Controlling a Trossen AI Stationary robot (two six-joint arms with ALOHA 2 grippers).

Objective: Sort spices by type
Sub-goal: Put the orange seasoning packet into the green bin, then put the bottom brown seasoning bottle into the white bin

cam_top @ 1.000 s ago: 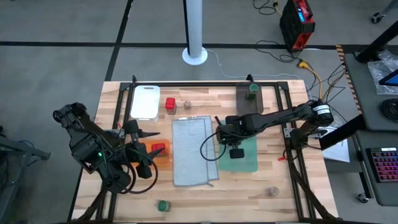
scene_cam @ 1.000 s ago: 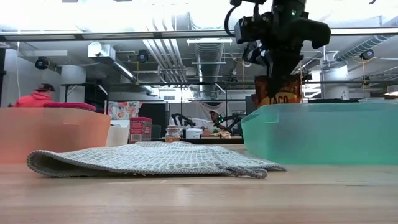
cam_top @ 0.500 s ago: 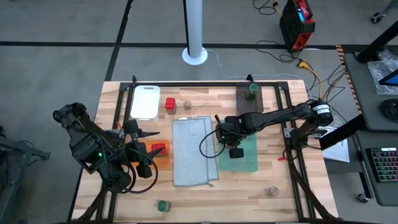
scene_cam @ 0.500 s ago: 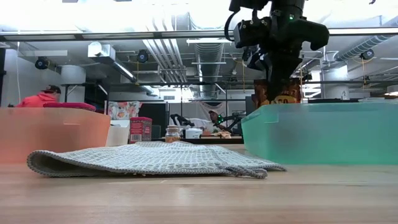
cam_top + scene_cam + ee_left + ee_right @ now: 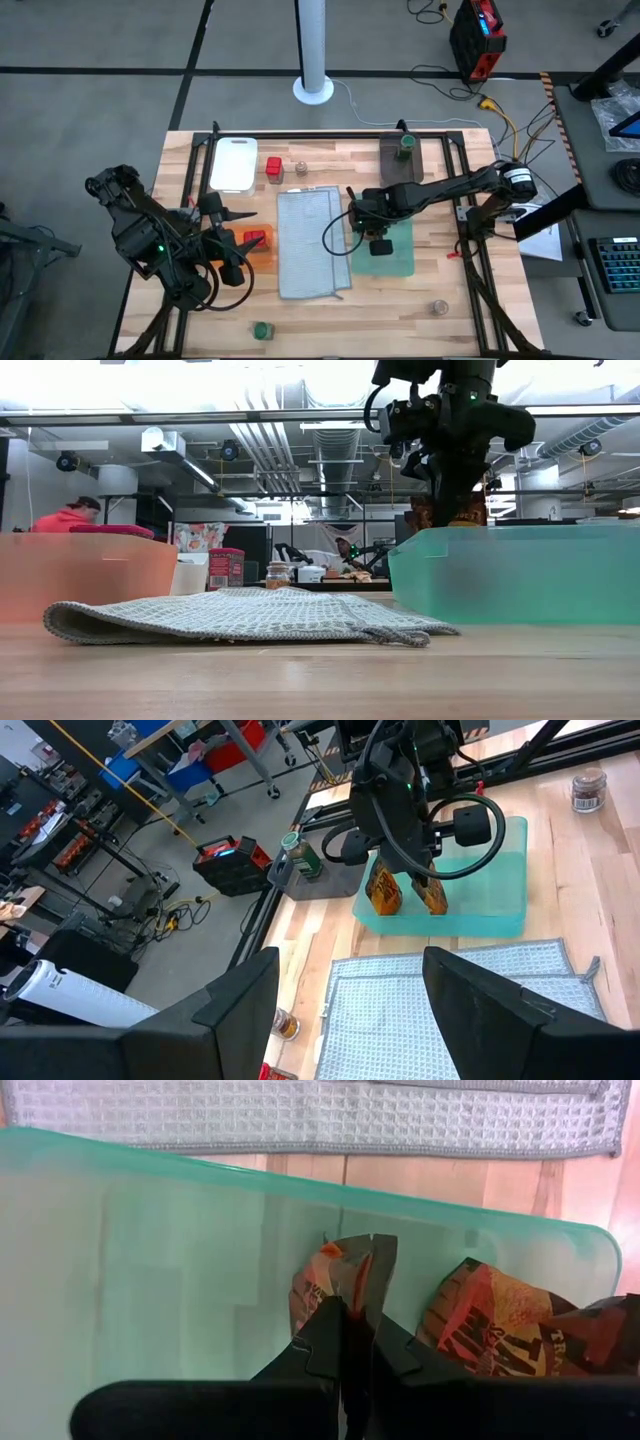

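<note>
R gripper hung over the green bin, jaws closed on an orange-brown packet by its top edge; a 2nd packet lay just beside it in the bin. L gripper waited over the orange bin near a red container, jaws apart, holding nothing.

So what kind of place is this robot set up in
Probably a robotics lab or workshop: exposed ceiling ducts, equipment racks with trailing cables on a concrete floor, and a wooden table framed in metal.
</note>
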